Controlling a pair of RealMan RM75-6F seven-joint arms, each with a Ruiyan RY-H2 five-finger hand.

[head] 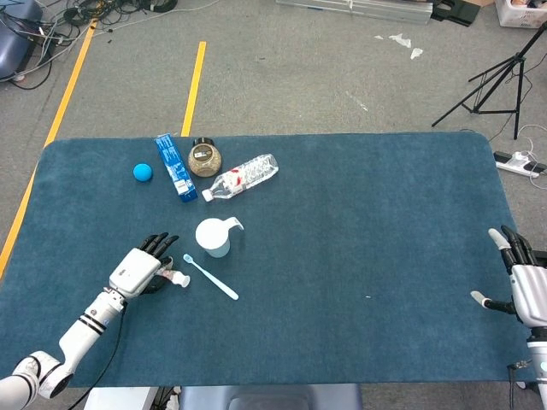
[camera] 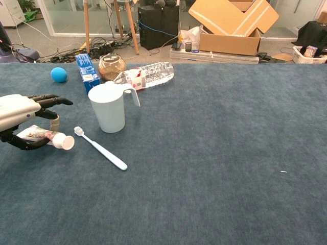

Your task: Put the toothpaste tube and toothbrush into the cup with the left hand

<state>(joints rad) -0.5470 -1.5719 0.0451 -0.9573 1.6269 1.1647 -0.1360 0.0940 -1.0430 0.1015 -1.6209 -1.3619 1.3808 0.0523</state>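
My left hand (head: 139, 269) (camera: 19, 109) is at the table's front left, its fingers curled around the toothpaste tube (camera: 43, 135). The tube's white cap (camera: 64, 142) (head: 183, 279) points right toward the toothbrush. The white-and-blue toothbrush (head: 211, 277) (camera: 100, 148) lies flat just right of the hand, bristle end toward the cup. A pale blue cup (head: 213, 237) (camera: 109, 108) with a handle stands upright behind the brush. My right hand (head: 523, 284) hovers above the table's right edge, fingers spread, holding nothing.
Behind the cup lie a plastic water bottle (head: 242, 177) on its side, a brown jar (head: 203, 158), a blue box (head: 174, 167) and a blue ball (head: 142, 172). The blue-carpeted table (head: 359, 239) stretches to the right.
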